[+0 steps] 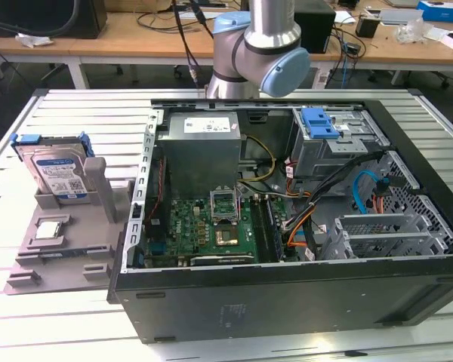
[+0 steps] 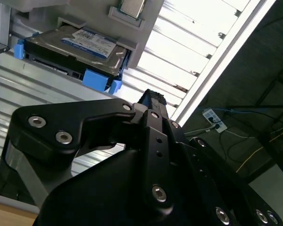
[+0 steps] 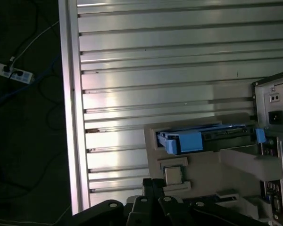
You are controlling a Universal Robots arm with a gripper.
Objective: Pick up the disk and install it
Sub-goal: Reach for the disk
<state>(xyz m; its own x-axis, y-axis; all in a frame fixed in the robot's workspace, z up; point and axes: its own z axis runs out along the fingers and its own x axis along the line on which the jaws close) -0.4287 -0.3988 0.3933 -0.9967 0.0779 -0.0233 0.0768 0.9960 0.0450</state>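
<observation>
Looking across the exterior view, you find the disk (image 1: 59, 172) standing on edge in its blue bracket, slotted into the grey holder (image 1: 57, 260) on the bench (image 1: 60, 332), just beside the open computer case (image 1: 287, 302) on the exterior view's left. In both wrist views your gripper (image 2: 153, 98) (image 3: 152, 183) hangs well apart from the disk, its jaws together and holding nothing. A small square chip (image 1: 49, 228) lies flat in the same holder, near the disk's foot.
</observation>
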